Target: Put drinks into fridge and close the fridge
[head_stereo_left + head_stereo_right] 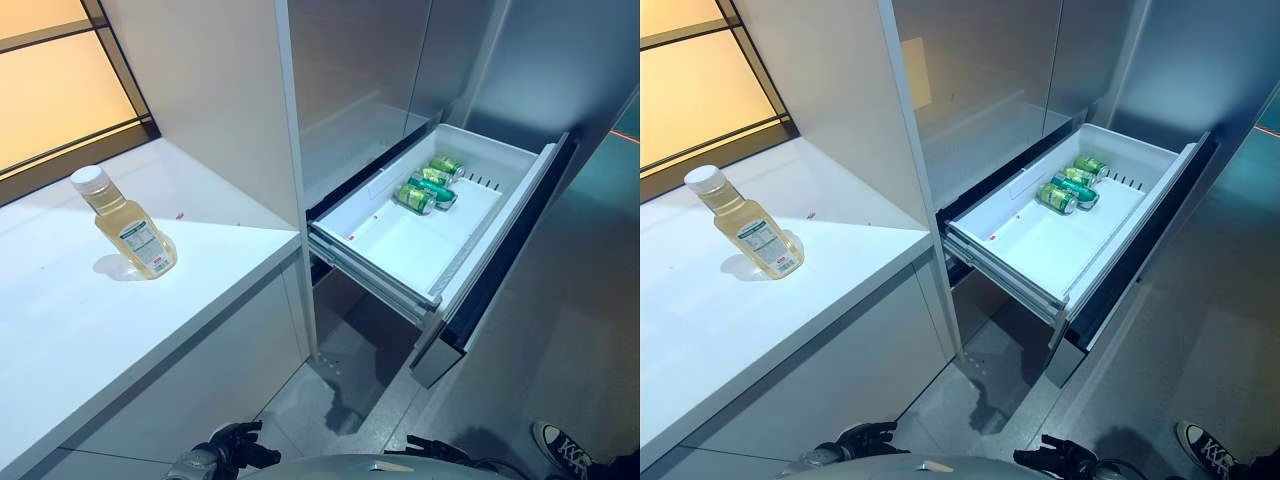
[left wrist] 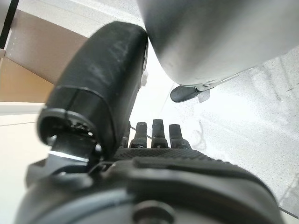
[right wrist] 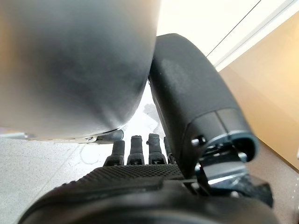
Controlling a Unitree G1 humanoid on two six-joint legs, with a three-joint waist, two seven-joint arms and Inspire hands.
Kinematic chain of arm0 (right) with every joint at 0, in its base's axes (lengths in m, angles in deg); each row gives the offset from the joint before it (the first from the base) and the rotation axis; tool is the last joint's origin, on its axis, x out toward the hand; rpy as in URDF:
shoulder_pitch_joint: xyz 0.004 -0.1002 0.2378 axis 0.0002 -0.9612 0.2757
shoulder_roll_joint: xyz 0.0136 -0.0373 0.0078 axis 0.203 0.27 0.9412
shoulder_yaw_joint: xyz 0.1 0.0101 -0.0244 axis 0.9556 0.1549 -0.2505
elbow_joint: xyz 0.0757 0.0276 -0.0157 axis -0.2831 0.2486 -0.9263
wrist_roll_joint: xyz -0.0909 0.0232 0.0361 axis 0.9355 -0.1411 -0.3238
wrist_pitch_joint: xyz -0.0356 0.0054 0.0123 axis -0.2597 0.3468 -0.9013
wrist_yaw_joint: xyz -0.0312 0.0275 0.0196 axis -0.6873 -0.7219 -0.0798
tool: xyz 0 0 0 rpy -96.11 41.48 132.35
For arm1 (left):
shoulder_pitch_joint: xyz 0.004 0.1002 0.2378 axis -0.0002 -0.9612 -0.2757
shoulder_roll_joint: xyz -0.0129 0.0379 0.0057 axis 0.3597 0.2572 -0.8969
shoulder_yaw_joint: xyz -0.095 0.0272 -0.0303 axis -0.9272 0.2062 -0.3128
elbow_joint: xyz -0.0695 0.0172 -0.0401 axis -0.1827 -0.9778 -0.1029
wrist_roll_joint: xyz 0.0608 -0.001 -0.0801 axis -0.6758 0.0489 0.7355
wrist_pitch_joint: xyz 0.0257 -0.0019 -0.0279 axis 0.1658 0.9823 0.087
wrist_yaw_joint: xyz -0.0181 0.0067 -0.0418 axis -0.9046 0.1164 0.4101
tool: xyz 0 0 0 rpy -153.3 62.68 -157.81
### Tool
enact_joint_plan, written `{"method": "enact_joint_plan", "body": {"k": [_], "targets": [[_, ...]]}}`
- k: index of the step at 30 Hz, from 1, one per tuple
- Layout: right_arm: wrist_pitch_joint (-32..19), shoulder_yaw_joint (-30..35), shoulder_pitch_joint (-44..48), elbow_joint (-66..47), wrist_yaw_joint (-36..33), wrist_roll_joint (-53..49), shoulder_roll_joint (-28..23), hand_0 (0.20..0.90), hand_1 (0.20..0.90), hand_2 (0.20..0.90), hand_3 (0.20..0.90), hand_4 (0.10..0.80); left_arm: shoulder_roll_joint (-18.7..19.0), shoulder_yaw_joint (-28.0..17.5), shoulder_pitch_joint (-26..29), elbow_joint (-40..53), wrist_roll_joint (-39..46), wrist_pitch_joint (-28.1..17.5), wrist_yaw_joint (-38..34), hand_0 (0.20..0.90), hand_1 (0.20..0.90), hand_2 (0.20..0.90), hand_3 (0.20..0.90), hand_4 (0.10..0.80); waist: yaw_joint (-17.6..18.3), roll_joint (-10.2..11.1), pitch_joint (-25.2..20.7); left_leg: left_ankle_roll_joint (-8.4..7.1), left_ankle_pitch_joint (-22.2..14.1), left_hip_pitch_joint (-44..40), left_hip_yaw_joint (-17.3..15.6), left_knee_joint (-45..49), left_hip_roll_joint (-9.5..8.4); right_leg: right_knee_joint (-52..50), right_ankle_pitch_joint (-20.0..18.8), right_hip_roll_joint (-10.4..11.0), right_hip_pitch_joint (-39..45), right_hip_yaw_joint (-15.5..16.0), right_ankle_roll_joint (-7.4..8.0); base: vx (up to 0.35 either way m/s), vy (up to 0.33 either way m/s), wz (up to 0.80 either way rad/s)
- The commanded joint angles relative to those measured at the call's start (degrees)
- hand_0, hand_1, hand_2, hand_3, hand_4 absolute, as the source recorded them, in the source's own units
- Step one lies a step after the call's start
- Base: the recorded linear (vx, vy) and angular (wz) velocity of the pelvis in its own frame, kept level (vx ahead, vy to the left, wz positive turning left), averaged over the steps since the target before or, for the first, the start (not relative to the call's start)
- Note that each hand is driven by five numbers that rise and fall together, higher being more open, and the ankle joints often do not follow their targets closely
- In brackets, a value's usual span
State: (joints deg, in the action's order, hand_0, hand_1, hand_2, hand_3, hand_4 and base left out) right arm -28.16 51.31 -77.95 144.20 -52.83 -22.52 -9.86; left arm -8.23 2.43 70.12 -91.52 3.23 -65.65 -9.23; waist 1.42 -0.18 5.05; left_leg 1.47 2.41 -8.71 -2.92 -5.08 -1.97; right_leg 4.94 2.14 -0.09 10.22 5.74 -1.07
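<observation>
A bottle (image 1: 124, 222) of pale yellow drink with a white cap stands upright on the white counter (image 1: 60, 330) at the left. The fridge's bottom drawer (image 1: 400, 245) is pulled out, and green cans (image 1: 430, 183) lie at its far end. My left hand (image 1: 235, 445) hangs low at the bottom of the eye views, far from the bottle. My right hand (image 1: 1055, 458) hangs low beside it. In the wrist views both hands' fingers (image 2: 156, 133) (image 3: 135, 149) are straight and hold nothing.
The fridge's grey upper doors (image 1: 370, 70) are shut above the drawer. The drawer's dark front panel (image 1: 500, 260) juts out over the grey floor. A person's dark shoe (image 1: 562, 446) stands on the floor at the lower right.
</observation>
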Motion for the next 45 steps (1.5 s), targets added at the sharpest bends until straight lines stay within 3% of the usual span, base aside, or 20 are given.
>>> {"method": "enact_joint_plan", "body": {"k": [1, 11, 14, 17, 20, 24, 25, 26, 29, 32, 33, 34, 35, 36, 37, 38, 40, 41, 42, 45], "targets": [[-0.39, -0.68, 2.32, 2.48, 0.92, 1.41, -1.52, 0.9, 0.9, 0.9, 0.9, 0.8, -0.82, 1.56, 0.88, -2.83, -0.26, -0.72, -0.6, 0.9, 0.9, 0.9, 0.9, 0.8, -0.77, -0.8, -0.14, 0.11, -6.16, 0.47, -1.6, 2.24, -0.23, -4.25, 1.05, 0.79, -3.8, 2.58, 3.37, 0.0, 0.0, 0.0], [-0.58, -0.64, 2.36, 2.87, 0.95, 1.46, -1.66, 0.9, 0.9, 0.9, 0.9, 0.8, -0.2, 0.54, 0.74, -2.92, -0.33, -3.43, -5.15, 0.9, 0.9, 0.9, 0.9, 0.8, -0.97, -0.88, -0.13, 0.05, -6.0, 0.51, -1.32, 2.24, -0.31, -4.26, 1.1, 0.77, -3.71, 2.74, 3.3, 0.0, 0.0, 0.0], [0.1, -0.8, 2.73, 2.54, 0.9, 1.6, -1.87, 0.9, 0.9, 0.9, 0.9, 0.8, 0.04, -0.19, 1.21, -1.28, 3.98, -2.82, 2.0, 0.9, 0.9, 0.9, 0.9, 0.8, -0.93, -1.05, -0.06, -0.04, -5.92, 0.44, -1.25, 2.1, -0.31, -4.25, 1.09, 0.76, -3.7, 2.6, 3.34, 0.0, 0.0, 0.0], [1.28, -0.46, 2.88, 1.3, 1.16, 2.14, -2.62, 0.9, 0.9, 0.9, 0.9, 0.8, 0.83, -0.3, 1.77, 4.75, 8.2, 0.46, 14.45, 0.9, 0.9, 0.9, 0.9, 0.8, -0.97, -1.39, 0.11, -0.19, -5.88, 0.55, -1.32, 2.05, -0.25, -4.26, 1.0, 0.78, -3.84, 2.59, 3.5, 0.0, 0.0, 0.0], [2.52, -0.27, 3.19, -0.02, 1.84, 2.67, -4.02, 0.9, 0.9, 0.9, 0.9, 0.8, 2.95, 0.79, 2.37, 13.27, 10.59, 3.93, 26.24, 0.9, 0.9, 0.9, 0.9, 0.8, -1.0, -2.1, 0.28, -0.3, -5.64, 0.84, -1.43, 1.9, -0.07, -4.41, 0.82, 0.8, -4.31, 2.59, 3.68, -0.021, 0.021, 0.0], [2.37, -0.87, 2.95, -0.67, 2.32, 2.34, -5.19, 0.9, 0.9, 0.9, 0.9, 0.8, 9.63, -0.38, 5.62, 30.23, 22.39, 11.58, 37.42, 0.9, 0.9, 0.9, 0.9, 0.8, -0.92, -2.97, 0.49, -0.39, -5.4, 0.69, -1.32, 1.42, -0.03, -4.48, 0.69, 0.87, -4.46, 2.34, 4.0, -0.017, 0.024, -0.01], [2.26, -0.88, 2.86, -0.69, 2.29, 2.32, -5.23, 0.9, 0.9, 0.9, 0.9, 0.8, 10.34, -0.98, 6.07, 33.06, 23.87, 13.38, 37.97, 0.9, 0.9, 0.9, 0.9, 0.8, -0.95, -3.03, 0.31, -0.4, -5.35, 0.95, -1.29, 1.45, -0.05, -4.48, 0.61, 0.91, -4.7, 2.33, 4.01, -0.025, 0.035, 0.0], [1.16, -0.54, 2.21, -0.21, 2.18, 2.18, -5.42, 0.9, 0.9, 0.9, 0.9, 0.8, 12.96, -3.61, 7.74, 43.81, 32.81, 17.47, 39.13, 0.9, 0.9, 0.9, 0.9, 0.8, -1.24, -3.39, 0.23, -0.3, -5.38, 1.13, -1.06, 1.46, -0.16, -4.42, 0.52, 1.03, -4.77, 2.31, 4.05, 0.0, 0.0, 0.0], [-0.95, 0.47, 1.05, 1.1, 2.11, 2.2, -5.27, 0.9, 0.9, 0.9, 0.9, 0.8, 14.01, -8.36, 8.36, 56.83, 46.47, 19.48, 36.8, 0.9, 0.9, 0.9, 0.9, 0.8, -1.71, -3.61, 0.13, 0.02, -5.57, 0.87, -0.24, 1.22, -0.5, -4.09, 0.7, 1.12, -4.29, 2.28, 4.07, -0.005, 0.01, 0.0], [-2.93, 1.42, -0.4, 2.32, 1.44, 2.08, -4.12, 0.9, 0.9, 0.9, 0.9, 0.8, 12.54, -13.92, 7.96, 68.15, 58.2, 12.24, 31.75, 0.9, 0.9, 0.9, 0.9, 0.8, -2.61, -3.48, -0.33, 0.26, -5.86, 0.63, 0.84, 1.03, -0.77, -3.84, 1.02, 1.19, -3.71, 2.56, 3.93, 0.022, -0.009, 0.06], [-3.45, 1.37, -0.94, 2.69, 0.95, 1.64, -3.4, 0.9, 0.9, 0.9, 0.9, 0.8, 11.43, -16.81, 7.85, 72.27, 63.61, 4.89, 28.8, 0.9, 0.9, 0.9, 0.9, 0.8, -2.97, -3.27, -0.49, 0.33, -6.01, 0.29, 1.34, 0.93, -0.83, -3.7, 1.22, 1.14, -3.23, 2.67, 3.76, 0.05, -0.022, 0.1], [-3.82, 1.23, -1.4, 2.92, 0.54, 1.45, -2.76, 0.9, 0.9, 0.9, 0.9, 0.8, 10.53, -18.84, 7.8, 74.0, 66.29, 0.3, 26.66, 0.9, 0.9, 0.9, 0.9, 0.8, -3.27, -3.09, -0.73, 0.35, -6.09, 0.08, 1.78, 0.85, -0.92, -3.64, 1.37, 1.09, -2.93, 2.76, 3.65, 0.046, -0.019, 0.08], [-3.86, 1.18, -1.47, 2.95, 0.47, 1.43, -2.65, 0.9, 0.9, 0.9, 0.9, 0.8, 10.34, -19.09, 7.77, 74.17, 66.62, 0.07, 26.2, 0.9, 0.9, 0.9, 0.9, 0.8, -3.27, -3.06, -0.76, 0.36, -6.12, 0.02, 1.86, 0.84, -0.94, -3.63, 1.41, 1.08, -2.85, 2.79, 3.64, 0.048, -0.018, 0.01], [-4.06, 0.96, -1.85, 3.08, 0.07, 1.17, -2.03, 0.9, 0.9, 0.9, 0.9, 0.8, 9.82, -21.03, 7.83, 75.61, 66.87, -7.47, 22.37, 0.9, 0.9, 0.9, 0.9, 0.8, -3.5, -2.81, -1.04, 0.37, -6.24, -0.2, 2.24, 0.71, -0.98, -3.55, 1.59, 1.0, -2.57, 2.88, 3.52, 0.044, -0.021, 0.0], [-4.16, 0.82, -2.23, 3.02, -0.35, 1.07, -1.42, 0.9, 0.9, 0.9, 0.9, 0.8, 9.64, -22.4, 7.88, 76.22, 65.72, -13.19, 19.51, 0.9, 0.9, 0.9, 0.9, 0.8, -3.68, -2.56, -1.25, 0.37, -6.31, -0.37, 2.54, 0.63, -1.02, -3.47, 1.73, 0.94, -2.32, 2.99, 3.42, 0.071, -0.044, 0.02], [-4.23, 0.43, -2.79, 2.95, -1.0, 0.88, -0.4, 0.9, 0.9, 0.9, 0.9, 0.8, 9.51, -24.58, 7.99, 77.53, 60.55, -22.69, 14.31, 0.9, 0.9, 0.9, 0.9, 0.8, -3.96, -2.12, -1.72, 0.34, -6.37, -0.59, 2.97, 0.47, -1.04, -3.43, 1.98, 0.77, -2.05, 3.15, 3.21, 0.059, -0.046, 0.02], [-4.24, 0.15, -2.97, 2.91, -1.28, 0.75, 0.1, 0.9, 0.9, 0.9, 0.9, 0.8, 9.52, -25.31, 7.95, 78.63, 55.18, -28.18, 9.95, 0.9, 0.9, 0.9, 0.9, 0.8, -4.07, -1.86, -1.96, 0.33, -6.42, -0.69, 3.11, 0.39, -1.0, -3.37, 2.1, 0.68, -1.9, 3.23, 3.1, 0.038, -0.036, 0.01], [-4.37, -0.29, -3.25, 2.96, -1.55, 0.61, 0.72, 0.9, 0.9, 0.9, 0.9, 0.8, 9.83, -26.33, 8.28, 79.9, 45.38, -35.11, 2.7, 0.9, 0.9, 0.9, 0.9, 0.8, -4.22, -1.52, -2.28, 0.31, -6.5, -0.83, 3.32, 0.22, -0.95, -3.35, 2.3, 0.54, -1.77, 3.36, 2.97, 0.0, 0.0, 0.0], [-4.41, -0.4, -3.3, 2.99, -1.61, 0.57, 0.83, 0.9, 0.9, 0.9, 0.9, 0.8, 9.8, -26.34, 8.36, 80.26, 43.26, -35.81, 0.92, 0.9, 0.9, 0.9, 0.9, 0.8, -4.21, -1.46, -2.34, 0.3, -6.52, -0.85, 3.35, 0.2, -0.94, -3.36, 2.35, 0.52, -1.74, 3.39, 2.94, 0.0, 0.0, 0.0], [-4.45, -1.4, -3.46, 3.09, -1.94, 0.38, 1.46, 0.9, 0.9, 0.9, 0.9, 0.8, 11.03, -26.8, 10.02, 81.47, 29.2, -37.71, -13.17, 0.9, 0.9, 0.9, 0.9, 0.8, -4.01, -1.1, -2.76, 0.28, -6.6, -0.93, 3.4, 0.09, -0.85, -3.52, 2.61, 0.29, -1.78, 3.27, 2.76, 0.012, -0.007, 0.03]]}}
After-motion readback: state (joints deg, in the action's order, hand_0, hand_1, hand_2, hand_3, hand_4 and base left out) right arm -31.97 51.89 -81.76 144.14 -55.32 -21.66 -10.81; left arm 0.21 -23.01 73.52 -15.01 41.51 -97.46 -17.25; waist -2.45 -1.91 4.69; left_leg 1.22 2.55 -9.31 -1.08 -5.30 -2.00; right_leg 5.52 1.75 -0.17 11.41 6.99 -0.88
